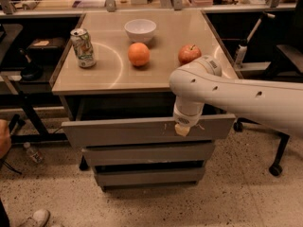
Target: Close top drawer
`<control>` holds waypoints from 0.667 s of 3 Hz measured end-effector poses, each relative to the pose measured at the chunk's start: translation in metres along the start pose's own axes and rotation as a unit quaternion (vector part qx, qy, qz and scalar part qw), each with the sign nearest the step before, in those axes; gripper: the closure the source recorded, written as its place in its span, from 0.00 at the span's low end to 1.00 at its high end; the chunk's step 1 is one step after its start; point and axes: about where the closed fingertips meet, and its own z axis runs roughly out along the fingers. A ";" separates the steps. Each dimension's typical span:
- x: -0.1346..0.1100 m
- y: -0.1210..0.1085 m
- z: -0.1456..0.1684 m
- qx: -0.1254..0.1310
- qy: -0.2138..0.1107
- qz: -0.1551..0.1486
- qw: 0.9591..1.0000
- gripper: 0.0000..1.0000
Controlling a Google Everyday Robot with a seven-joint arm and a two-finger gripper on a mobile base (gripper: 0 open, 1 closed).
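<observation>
The claw (182,129), spread or pressed together I cannot tell, is sitting against the front of the top drawer (118,132), which is standing partly pulled out beneath the worktop (109,77), so most of the closing push is seemingly remaining.

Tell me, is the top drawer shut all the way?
No, the top drawer sticks out from under the tabletop, a dark gap showing behind its front, with the gripper at that front.
</observation>
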 end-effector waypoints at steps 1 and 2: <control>-0.001 -0.009 0.002 0.004 0.002 0.004 1.000 1.00; -0.001 -0.008 0.002 0.004 0.002 0.004 1.000 0.81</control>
